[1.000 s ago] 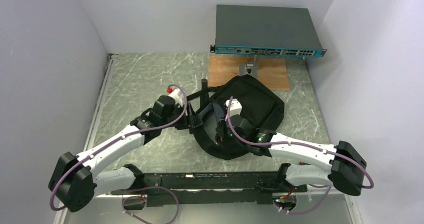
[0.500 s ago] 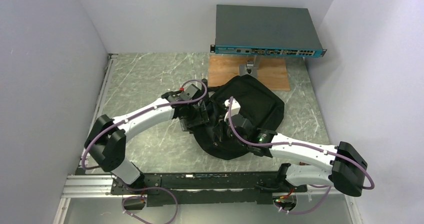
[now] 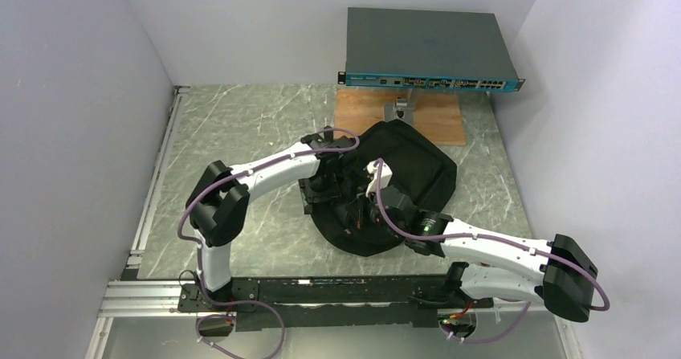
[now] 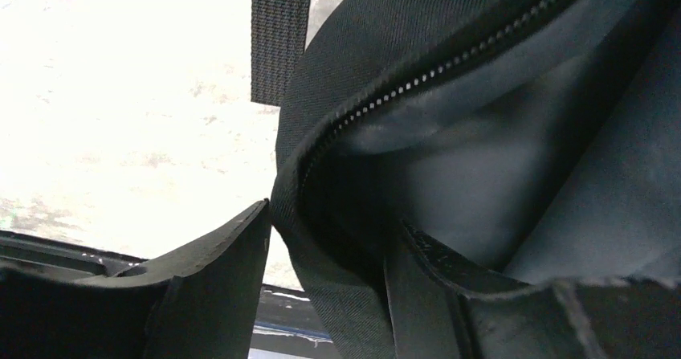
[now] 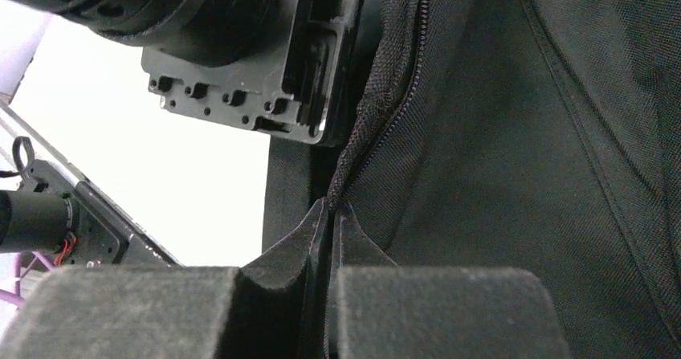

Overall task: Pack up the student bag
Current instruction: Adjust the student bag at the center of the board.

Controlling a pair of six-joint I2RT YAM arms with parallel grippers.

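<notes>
The black student bag (image 3: pixel 409 170) lies in the middle of the table, its zipped opening facing the arms. My left gripper (image 3: pixel 325 189) is at the bag's left edge. In the left wrist view it (image 4: pixel 333 222) is open and straddles the bag's zipper rim (image 4: pixel 417 78), with one finger (image 4: pixel 217 279) outside and the other (image 4: pixel 450 295) inside the opening. My right gripper (image 3: pixel 359 210) is at the bag's near-left rim. In the right wrist view it (image 5: pixel 331 210) is shut on the bag's zipper edge (image 5: pixel 377 126).
A flat grey rack-mount box with a teal front (image 3: pixel 430 50) stands on a stand over a wooden board (image 3: pixel 361 114) behind the bag. A black webbing strap (image 4: pixel 281 38) hangs by the bag. White walls enclose the marble table (image 3: pixel 233 126).
My left arm has turned and lowered and its open gripper has come onto the bag's rim. My right gripper has stayed shut on the bag's edge, shifting slightly.
</notes>
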